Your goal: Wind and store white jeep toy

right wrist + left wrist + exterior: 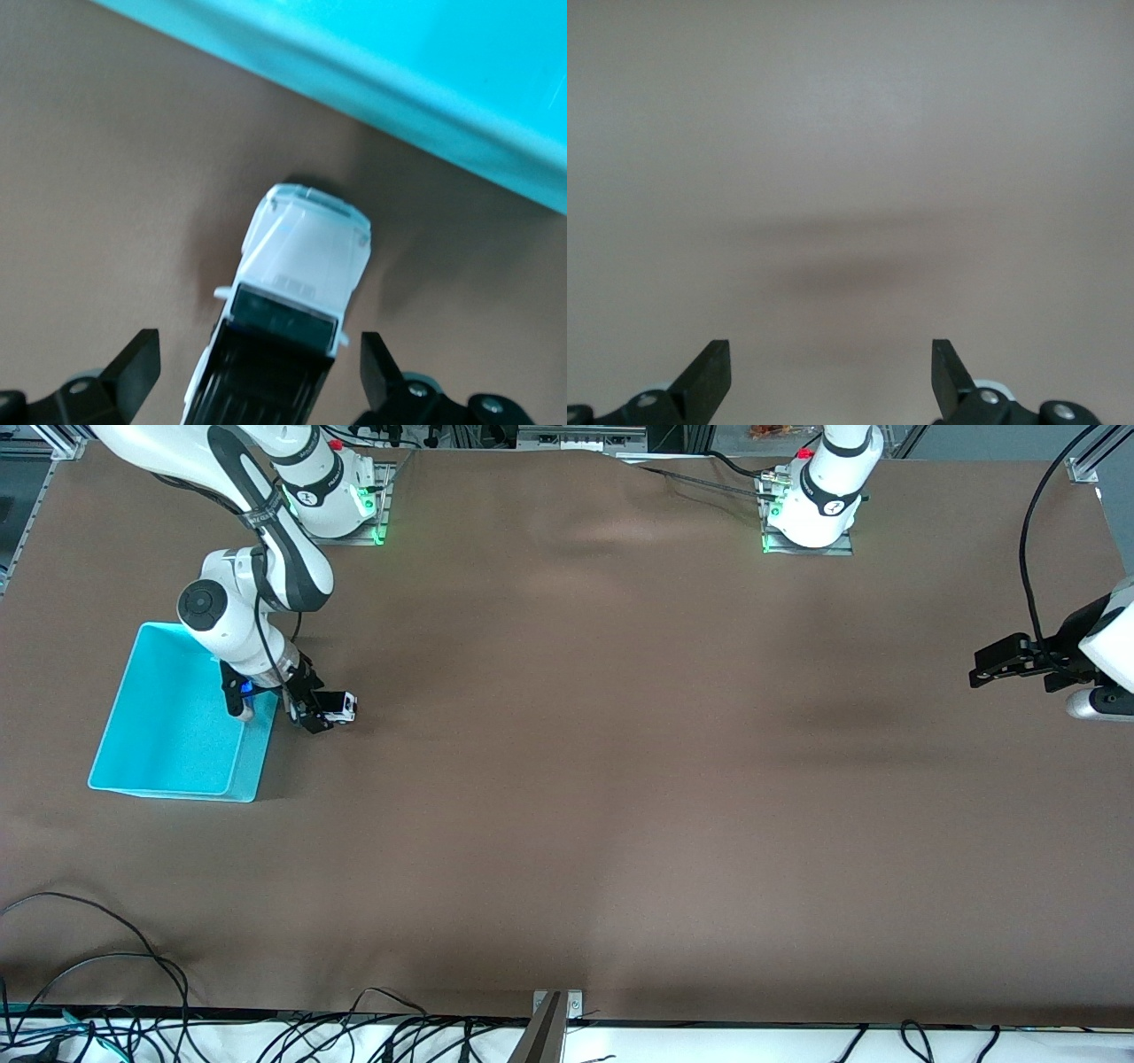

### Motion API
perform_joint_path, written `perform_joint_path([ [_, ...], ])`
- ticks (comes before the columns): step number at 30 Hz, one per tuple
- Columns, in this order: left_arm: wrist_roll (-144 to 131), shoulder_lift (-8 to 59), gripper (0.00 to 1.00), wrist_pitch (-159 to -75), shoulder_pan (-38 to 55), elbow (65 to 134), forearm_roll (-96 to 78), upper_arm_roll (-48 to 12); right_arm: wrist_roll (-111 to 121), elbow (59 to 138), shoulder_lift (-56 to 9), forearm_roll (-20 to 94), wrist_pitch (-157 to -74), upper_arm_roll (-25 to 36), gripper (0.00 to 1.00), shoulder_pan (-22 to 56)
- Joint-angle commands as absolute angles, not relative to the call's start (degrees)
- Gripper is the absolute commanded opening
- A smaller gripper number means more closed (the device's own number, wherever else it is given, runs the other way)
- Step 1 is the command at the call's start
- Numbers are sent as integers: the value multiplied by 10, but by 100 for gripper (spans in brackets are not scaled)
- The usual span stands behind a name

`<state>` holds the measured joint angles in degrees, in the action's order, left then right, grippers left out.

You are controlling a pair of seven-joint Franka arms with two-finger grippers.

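Two spread right fingers (133,372) flank the white jeep toy (297,292), not pinching it.

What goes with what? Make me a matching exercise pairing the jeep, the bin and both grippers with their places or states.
1. white jeep toy
2. cyan bin
3. left gripper
4. right gripper

A. open over bare brown table
B. open, straddling the toy
C. on the table beside the bin
D. at the right arm's end of the table

Pairs: 1-C, 2-D, 3-A, 4-B

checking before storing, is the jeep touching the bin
Apart. The right wrist view shows brown cloth between the jeep and the bin wall.
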<state>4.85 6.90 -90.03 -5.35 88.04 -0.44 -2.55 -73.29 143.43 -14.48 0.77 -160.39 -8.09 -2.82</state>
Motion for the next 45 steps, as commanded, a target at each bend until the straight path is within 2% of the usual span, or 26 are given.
perform_joint_path([
  [1, 55, 62, 100, -897, -52, 884, 8, -25, -741, 1431, -149, 4, -1612, -77, 100, -28],
  [20, 55, 62, 100, -897, -52, 884, 8, -25, -742, 1431, -160, 3, -1612, -77, 99, -11],
  [22, 55, 62, 100, -897, -52, 884, 8, -25, -741, 1432, -159, 4, -1612, -76, 88, -11],
  [26, 55, 62, 100, -897, -52, 884, 8, -25, -743, 1431, -157, 3, -1612, -71, 58, -11],
  [32, 55, 62, 100, -897, -51, 884, 8, -25, -743, 1430, -152, 3, -1612, -71, 27, -11],
  [35, 55, 62, 100, -897, -52, 883, 8, -25, -743, 1430, -149, 2, -1612, -71, 4, -11],
  [36, 56, 62, 100, -897, -52, 883, 8, -25, -743, 1430, -147, 2, -1612, -71, 0, -10],
  [45, 55, 62, 100, -899, -51, 882, 8, -25, -745, 1427, -115, -1, -1605, -75, 0, -4],
])
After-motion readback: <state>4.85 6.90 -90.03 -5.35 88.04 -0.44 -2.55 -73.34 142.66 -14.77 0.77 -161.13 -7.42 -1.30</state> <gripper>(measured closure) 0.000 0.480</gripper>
